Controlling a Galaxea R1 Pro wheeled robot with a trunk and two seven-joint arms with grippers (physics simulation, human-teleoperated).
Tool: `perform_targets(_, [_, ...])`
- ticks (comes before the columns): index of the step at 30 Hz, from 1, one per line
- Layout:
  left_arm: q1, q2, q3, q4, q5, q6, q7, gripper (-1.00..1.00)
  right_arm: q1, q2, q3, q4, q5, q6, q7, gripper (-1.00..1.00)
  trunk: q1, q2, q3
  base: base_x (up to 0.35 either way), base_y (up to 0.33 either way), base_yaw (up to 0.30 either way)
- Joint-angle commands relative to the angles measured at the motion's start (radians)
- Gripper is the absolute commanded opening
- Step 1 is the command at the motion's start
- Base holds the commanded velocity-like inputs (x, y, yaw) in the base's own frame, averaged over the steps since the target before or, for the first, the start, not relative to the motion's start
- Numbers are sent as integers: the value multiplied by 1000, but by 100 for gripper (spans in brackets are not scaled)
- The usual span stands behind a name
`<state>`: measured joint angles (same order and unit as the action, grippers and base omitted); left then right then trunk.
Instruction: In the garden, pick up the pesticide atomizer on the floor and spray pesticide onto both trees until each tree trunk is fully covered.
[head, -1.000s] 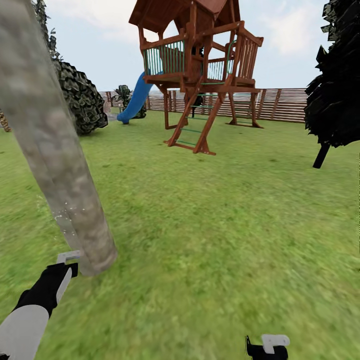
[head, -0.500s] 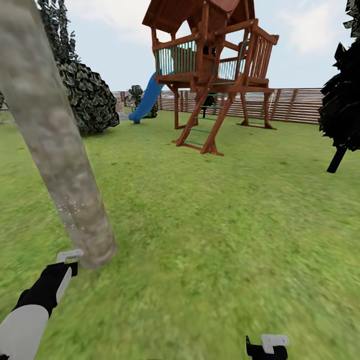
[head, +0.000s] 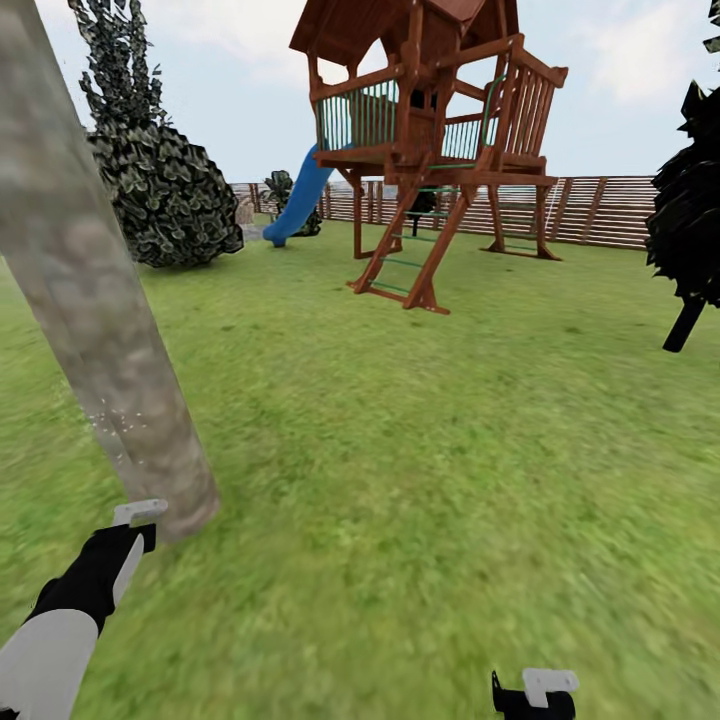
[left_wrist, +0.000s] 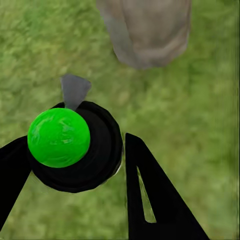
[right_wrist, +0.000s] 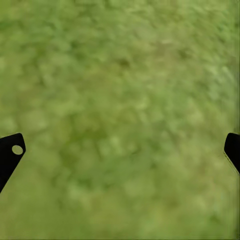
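We see the tree trunk (head: 95, 300) leaning up the left side of the head view, grey-tan and mottled, its foot sunk in the lawn (head: 430, 450). A scatter of pale specks sits on the trunk low down, on the side facing our left arm. Our left gripper (head: 137, 513) hangs just beside the foot of the trunk, near it but apart from it. In the left wrist view the left gripper (left_wrist: 75, 165) is clenched around a round black body topped with a bright green dome (left_wrist: 59, 137); a small grey spout (left_wrist: 75, 90) sticks out from it toward the trunk (left_wrist: 147, 30). By its place between the fingers (left_wrist: 155, 200) we take this for the atomizer, though the colours are not what we would expect, so we cannot be sure. Our right gripper (head: 535, 690) sits low at the bottom edge of the head view, over bare grass; in the right wrist view its dark fingertips (right_wrist: 11, 152) stand wide apart with nothing between them. Farther off stand a wooden play tower (head: 430, 130) with a blue slide (head: 300, 195), a slatted fence (head: 590, 210), a dark leafy shrub (head: 165, 190) and a near-black tree (head: 690, 230).
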<state>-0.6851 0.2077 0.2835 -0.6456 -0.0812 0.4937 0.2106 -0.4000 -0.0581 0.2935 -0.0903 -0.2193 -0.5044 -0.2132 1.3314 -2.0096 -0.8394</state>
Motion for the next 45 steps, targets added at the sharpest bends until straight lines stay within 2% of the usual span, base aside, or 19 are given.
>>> perform_targets(1, [-1,-1,2,-2,-9,6,-2,-100,0,0,9,0,-8,-2,-3,100,0,0,-1,243,-185,0])
perform_targets(8, [-1,-1,2,-2,-9,6,0,-100,0,2,9,0,-8,-2,-3,100,0,0,-1,244,-185,40])
perform_targets(21, [-1,3,3,6,-12,6,7,-100,0,3,9,0,-8,-2,-3,100,0,0,-1,250,-181,271])
perform_targets(24, [-1,13,30,10,-15,6,8,-100,0,3,9,0,-8,-2,-3,100,0,0,-1,280,-161,277])
perform_targets(27, [-1,10,47,10,-16,3,8,-100,0,3,9,0,-8,-2,-3,100,0,0,-1,280,-160,277])
perform_targets(32, [-1,4,43,7,-15,2,8,-100,0,3,9,0,-8,-2,-3,100,0,0,-1,280,-160,262])
perform_targets(37, [-1,3,42,4,-21,3,9,-100,0,2,9,0,-9,-2,-3,100,0,0,-1,244,-188,31])
perform_targets(41, [-1,2,45,11,-16,6,10,-100,0,0,9,0,-9,-2,-3,100,0,0,-1,146,-236,0])
perform_targets(45, [1,5,48,64,-14,8,8,-100,0,0,9,1,-9,-2,-4,100,0,0,-1,116,-245,153])
